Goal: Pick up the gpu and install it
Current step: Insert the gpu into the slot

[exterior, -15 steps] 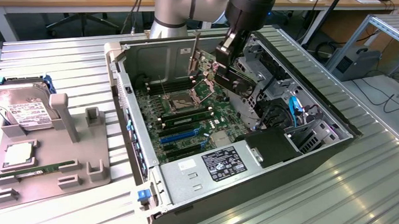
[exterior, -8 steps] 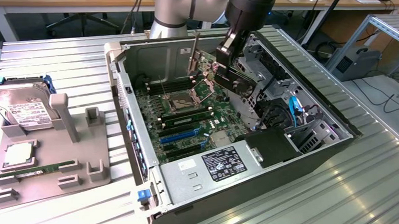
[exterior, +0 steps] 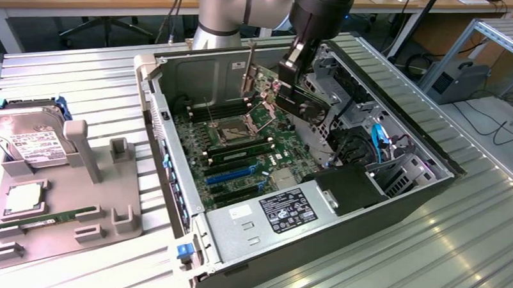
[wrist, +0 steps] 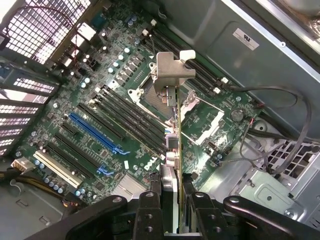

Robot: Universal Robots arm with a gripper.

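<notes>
Half done, I'd say: the gripper (wrist: 175,206) is clamped on the gpu (wrist: 176,129), holding it edge-down over the far part of the motherboard (exterior: 239,153) inside the case (exterior: 258,230), not yet seated in a slot.

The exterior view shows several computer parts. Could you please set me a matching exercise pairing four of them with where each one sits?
Things:
1. thin flat dark gpu with a silvery metal bracket
2. boxy silver hard drive with a white label
3. slim green RAM stick
4. square silvery processor chip

Places:
A. flat on the grey holder tray, at its near end
B. at the tray's far end
C. clamped in the gripper, above the green motherboard inside the open computer case
D. on the tray, between the hard drive and the RAM stick

Pairs: 1-C, 2-B, 3-A, 4-D
</notes>
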